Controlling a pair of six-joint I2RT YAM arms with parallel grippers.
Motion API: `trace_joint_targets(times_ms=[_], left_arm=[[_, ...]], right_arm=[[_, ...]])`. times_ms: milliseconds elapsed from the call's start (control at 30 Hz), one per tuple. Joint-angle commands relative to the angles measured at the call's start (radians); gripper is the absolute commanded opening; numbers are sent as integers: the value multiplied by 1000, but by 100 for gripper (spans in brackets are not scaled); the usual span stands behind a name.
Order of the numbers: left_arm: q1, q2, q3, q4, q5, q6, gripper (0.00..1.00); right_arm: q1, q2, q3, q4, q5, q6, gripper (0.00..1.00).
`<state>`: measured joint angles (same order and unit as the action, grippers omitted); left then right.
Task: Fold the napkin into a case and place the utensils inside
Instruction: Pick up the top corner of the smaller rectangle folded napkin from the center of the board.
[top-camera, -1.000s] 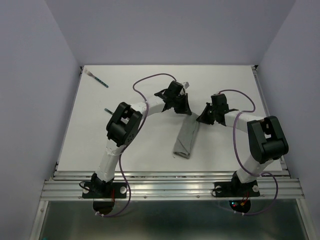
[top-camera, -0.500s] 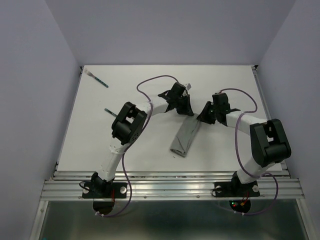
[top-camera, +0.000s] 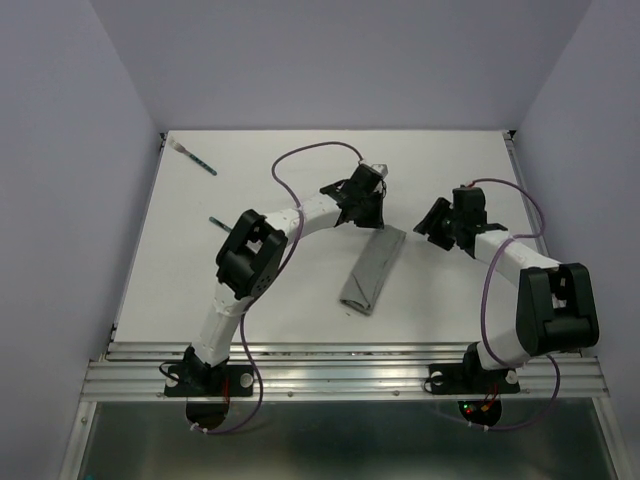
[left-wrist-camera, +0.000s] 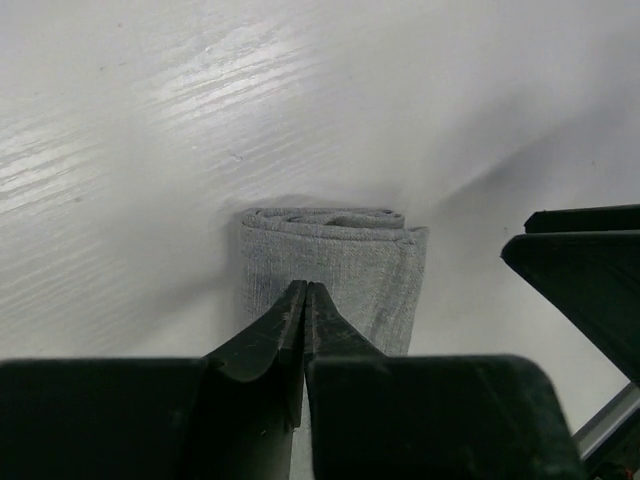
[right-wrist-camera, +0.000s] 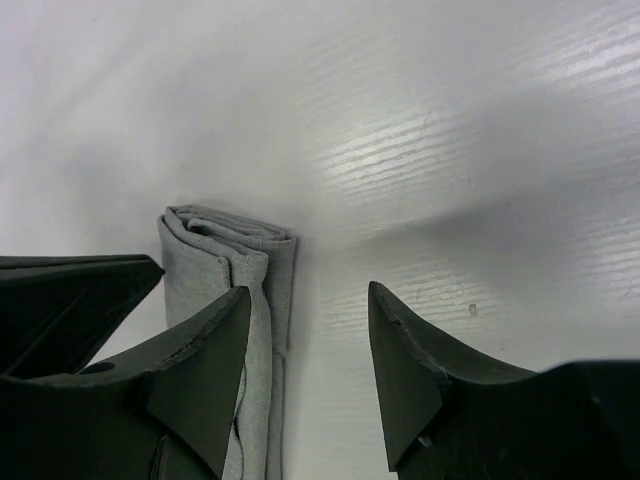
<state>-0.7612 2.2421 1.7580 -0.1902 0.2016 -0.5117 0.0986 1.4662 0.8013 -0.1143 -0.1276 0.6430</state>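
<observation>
The napkin (top-camera: 372, 272) lies mid-table as a narrow grey folded strip, a case (left-wrist-camera: 335, 255) with its layered far end showing (right-wrist-camera: 228, 250). My left gripper (top-camera: 373, 218) hovers at that far end. Its jaws (left-wrist-camera: 305, 292) are shut to a hairline, and no cloth is seen pinched between them. My right gripper (top-camera: 434, 226) is open and empty (right-wrist-camera: 308, 295), just right of the strip, with its left finger clear of the cloth's edge. One teal-handled utensil (top-camera: 197, 158) lies at the far left corner. A second utensil (top-camera: 219, 221) peeks out beside the left arm's elbow.
The white table (top-camera: 300, 300) ends in walls on three sides, with a metal rail (top-camera: 340, 372) at the near edge. The right gripper's fingers (left-wrist-camera: 590, 275) show in the left wrist view. The left gripper's finger (right-wrist-camera: 70, 290) shows in the right wrist view.
My right gripper has opened and drawn away to the right of the napkin. The left gripper has stayed at the strip's far end. The strip now lies flat.
</observation>
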Motion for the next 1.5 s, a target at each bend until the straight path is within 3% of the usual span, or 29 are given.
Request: trace_joint_targets(times_ms=[0,400,700,1100,1300,1400,1467], left_arm=[[-44,-108,24,-64,-119,52,15],[-167,-21,165,-193,-332,64,63],[-204,88,317,-250,-402,75,63],[-205,159,370,-279,-442,94,48],[-205,156,363,-285,-449,99,28],[-205,139,350,-279,-444,104,8],[-205,131,342,-270,-429,107,0]], right_arm=[[0,6,-13,1,-3,-17,56],[-131,-50,-115,-1,-32,-12,57],[-151,-92,-160,-2,-50,-17,58],[-160,-87,-157,-5,-63,-16,59],[-160,-87,-155,-5,-64,-17,58],[-160,-87,-154,-5,-76,-17,58],[-160,-86,-149,-5,-98,-28,58]])
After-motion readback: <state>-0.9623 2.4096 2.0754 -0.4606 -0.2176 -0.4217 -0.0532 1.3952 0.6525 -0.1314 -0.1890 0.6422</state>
